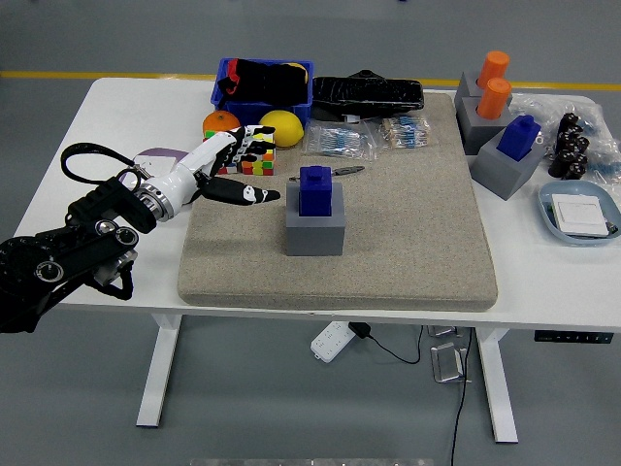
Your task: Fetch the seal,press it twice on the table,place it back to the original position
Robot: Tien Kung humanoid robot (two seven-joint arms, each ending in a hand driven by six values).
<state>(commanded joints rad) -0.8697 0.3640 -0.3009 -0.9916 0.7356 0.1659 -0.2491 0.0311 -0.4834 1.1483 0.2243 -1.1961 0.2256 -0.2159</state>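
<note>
Seal (314, 190), the blue block-shaped stamp, sits upright in its grey holder (315, 231) near the middle of the beige felt mat (408, 243), untouched so far. In the head view, the left hand (229, 167) reaches in from the left with its white-and-black fingers (254, 193) spread and relaxed, holding nothing; the fingertips point toward the seal and stop just short of it, near the mat's left edge. The right arm does not appear. Judged from this, the fetching step is in hand and the grasp is not yet made. The next move likely calls for the hand to travel a little further right, bracket the blue top between thumb and fingers, close, and lift straight up so the stamp clears the holder without tipping it.

The mat covers most of the white table (116, 116), and its soft face should take the two presses well. Behind the hand lie an orange (220, 122), a lemon (279, 127) and a colourful puzzle cube (260, 161), close enough to be brushed. A blue bin (225, 95) stands at the far edge. At the right stand another blue stamp (519, 138), two orange-topped ones (494, 83) and a pale blue dish (554, 210). The floor beyond is grey with a yellow line (97, 75).
</note>
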